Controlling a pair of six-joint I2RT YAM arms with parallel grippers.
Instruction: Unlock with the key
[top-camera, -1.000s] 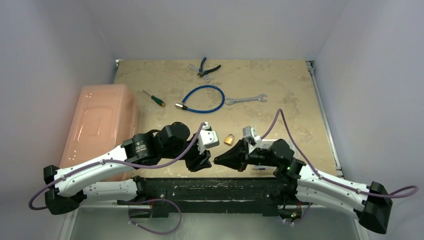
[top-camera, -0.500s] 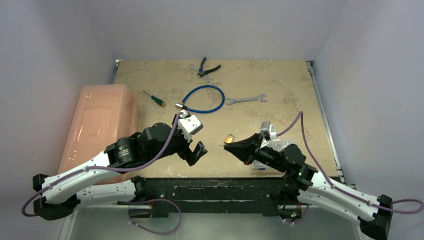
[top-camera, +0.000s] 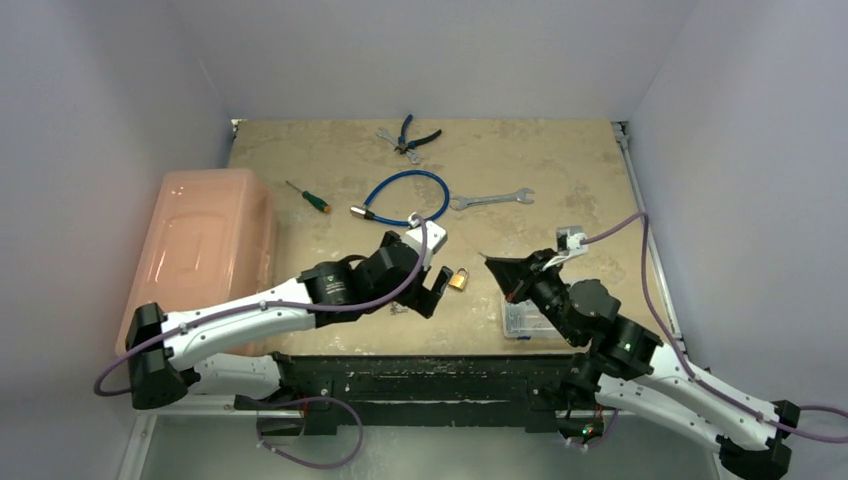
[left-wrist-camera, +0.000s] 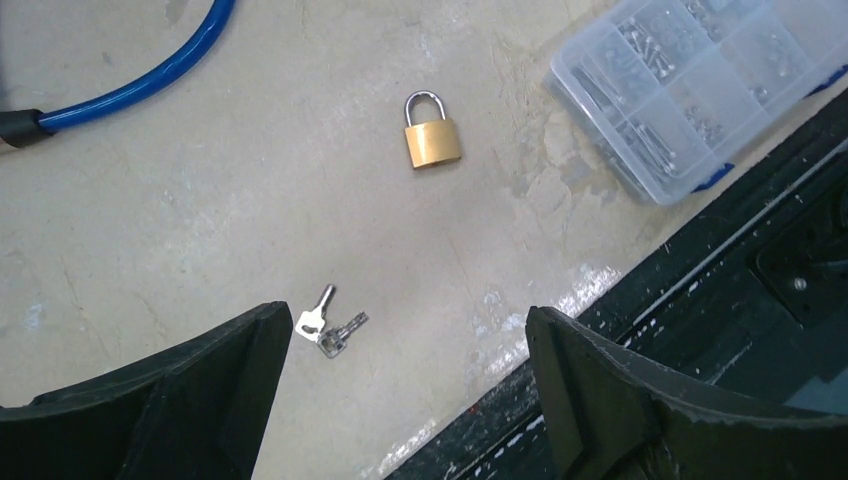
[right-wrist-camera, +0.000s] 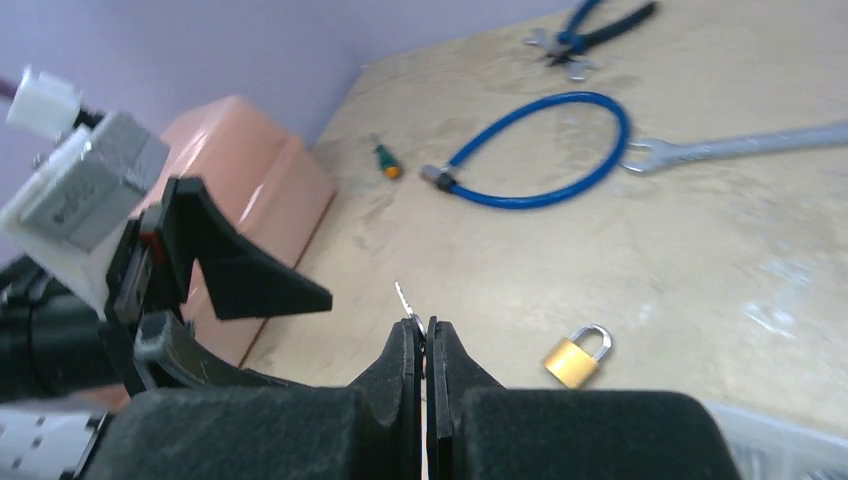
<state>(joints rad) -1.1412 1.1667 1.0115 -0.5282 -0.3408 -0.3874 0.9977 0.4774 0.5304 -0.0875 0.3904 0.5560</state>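
Right gripper (right-wrist-camera: 424, 335) clenched on key (right-wrist-camera: 403, 296), blade protruding forward. Padlock (right-wrist-camera: 575, 357) lay loose ahead, to its right. Left gripper (left-wrist-camera: 408, 315) released, empty, above padlock. Risks: unheld padlock could slide under key push; thin pinch could let key twist.

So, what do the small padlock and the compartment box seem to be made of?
The padlock: body looks like brass, yellow-gold with a dull sheen; its shackle is a bright silvery metal, probably steel. The compartment box: clear plastic, it seems, since the small parts show through; blue clips.
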